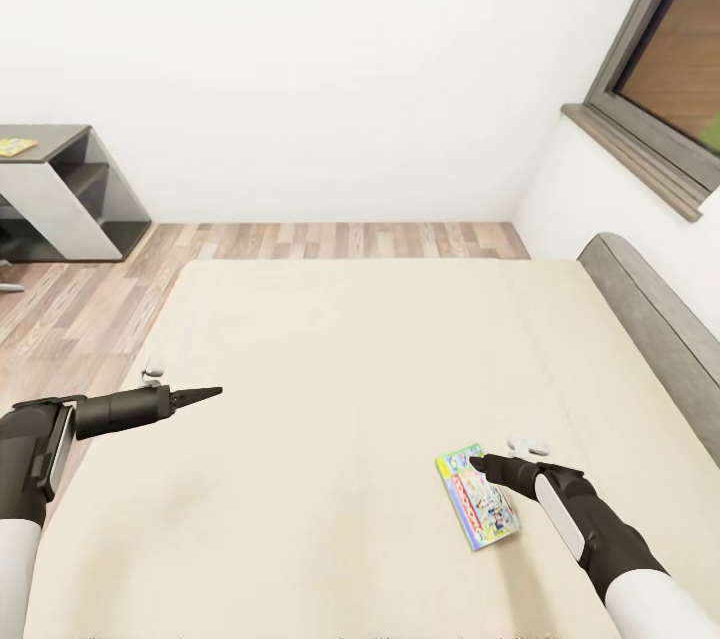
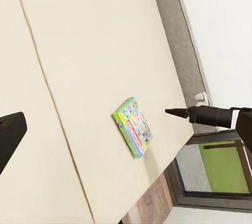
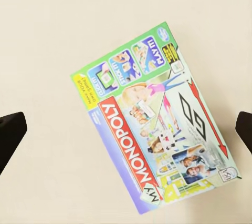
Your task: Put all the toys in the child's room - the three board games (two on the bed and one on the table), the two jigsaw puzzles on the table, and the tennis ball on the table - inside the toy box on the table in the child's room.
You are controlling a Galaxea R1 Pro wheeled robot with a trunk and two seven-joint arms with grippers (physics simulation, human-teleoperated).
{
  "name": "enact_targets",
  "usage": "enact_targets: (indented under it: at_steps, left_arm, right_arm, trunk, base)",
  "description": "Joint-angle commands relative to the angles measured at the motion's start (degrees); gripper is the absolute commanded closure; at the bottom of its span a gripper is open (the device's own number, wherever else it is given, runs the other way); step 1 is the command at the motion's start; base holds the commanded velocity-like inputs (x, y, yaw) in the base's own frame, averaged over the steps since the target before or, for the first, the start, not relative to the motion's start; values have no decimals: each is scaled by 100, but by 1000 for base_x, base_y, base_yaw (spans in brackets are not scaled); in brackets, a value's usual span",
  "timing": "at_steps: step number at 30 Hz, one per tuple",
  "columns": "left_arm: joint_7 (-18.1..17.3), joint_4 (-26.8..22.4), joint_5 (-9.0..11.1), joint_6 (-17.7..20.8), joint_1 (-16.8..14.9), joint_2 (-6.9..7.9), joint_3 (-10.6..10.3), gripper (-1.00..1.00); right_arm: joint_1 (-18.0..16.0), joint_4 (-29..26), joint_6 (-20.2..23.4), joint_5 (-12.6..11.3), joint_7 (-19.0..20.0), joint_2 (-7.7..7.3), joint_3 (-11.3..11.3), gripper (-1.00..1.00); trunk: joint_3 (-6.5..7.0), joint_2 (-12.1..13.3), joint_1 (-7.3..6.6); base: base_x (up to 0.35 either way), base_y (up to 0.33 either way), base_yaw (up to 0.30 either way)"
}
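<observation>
Lying flat on the bed [image 1: 330, 389] near its right edge, one game box [image 1: 477, 497], right gripper [image 1: 478, 464] just above it, jaws wide open, holding nothing, left gripper [image 1: 205, 394] well apart, jaws wide open, empty.

The head view looks down over the bed [image 1: 330, 399]; the right wrist view faces the board game [image 3: 157, 124] closely.

So the board game [image 1: 477, 497] lies flat on the bed [image 1: 330, 389], near its right front part, right gripper [image 1: 478, 464] just over it. Left gripper [image 1: 205, 394] hangs over the bed's left side, with the side unit [image 1: 62, 191] back left on the floor [image 1: 70, 309].
</observation>
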Motion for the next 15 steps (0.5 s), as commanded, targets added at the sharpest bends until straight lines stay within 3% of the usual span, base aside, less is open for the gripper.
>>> enact_targets:
  at_steps: [1, 15]
  left_arm:
    - [-53, -5, -62, 60, -6, -3, 13, -100]
    - [-55, -5, -65, 60, -6, -3, 15, -100]
  right_arm:
    - [-3, -7, 24, -3, 5, -6, 15, -100]
    - [-3, -7, 24, -12, 8, -6, 14, -100]
  trunk:
    - [-19, -10, 3]
    - [-151, -10, 3]
  base:
    - [0, 0, 0]
    - [0, 0, 0]
